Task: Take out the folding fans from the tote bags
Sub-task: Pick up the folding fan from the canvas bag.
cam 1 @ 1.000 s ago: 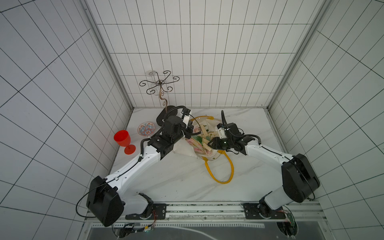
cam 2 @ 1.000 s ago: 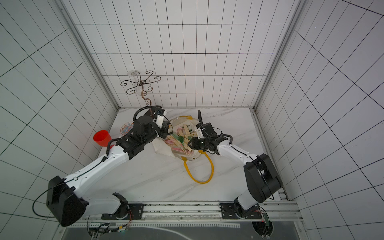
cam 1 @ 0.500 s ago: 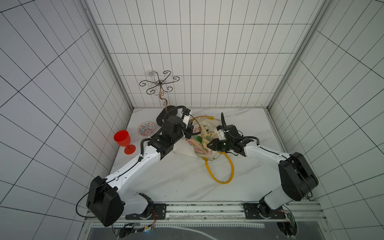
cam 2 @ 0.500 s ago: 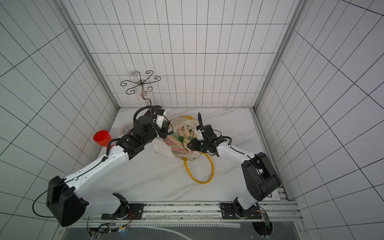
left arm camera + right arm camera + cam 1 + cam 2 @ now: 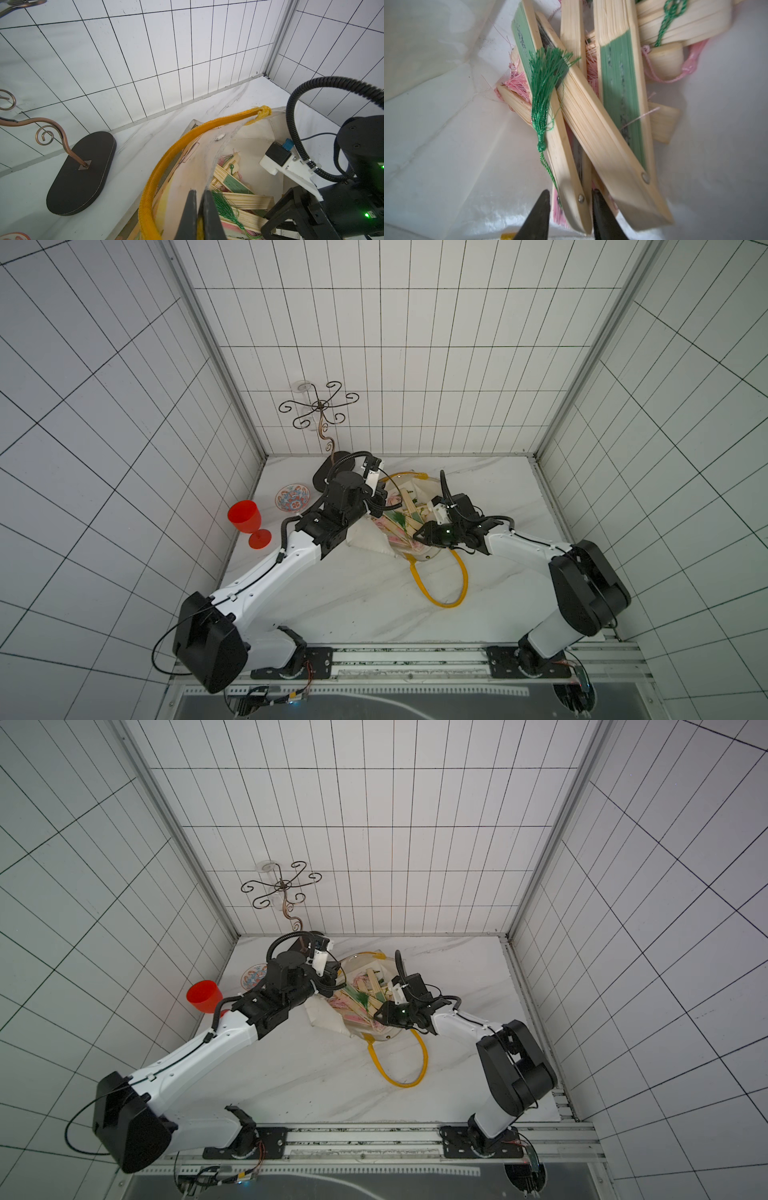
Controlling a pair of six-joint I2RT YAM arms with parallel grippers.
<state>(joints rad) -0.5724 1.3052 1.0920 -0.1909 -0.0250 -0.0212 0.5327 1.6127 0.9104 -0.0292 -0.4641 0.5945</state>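
The right gripper has slid a little deeper into the tote bag; the folding fans lie crossed in a heap at the bottom of the bag, none out yet; the jaws stand on each side of the pin end of one bamboo fan, and I cannot tell if they squeeze it yet; a green tassel lies across it; the left gripper is pinched tight on the bag's rim by the yellow strap, holding the mouth open; the bag lies on the marble table; best to squeeze just that one fan, then pull slowly along its length, so the tassel and other fans do not snag.
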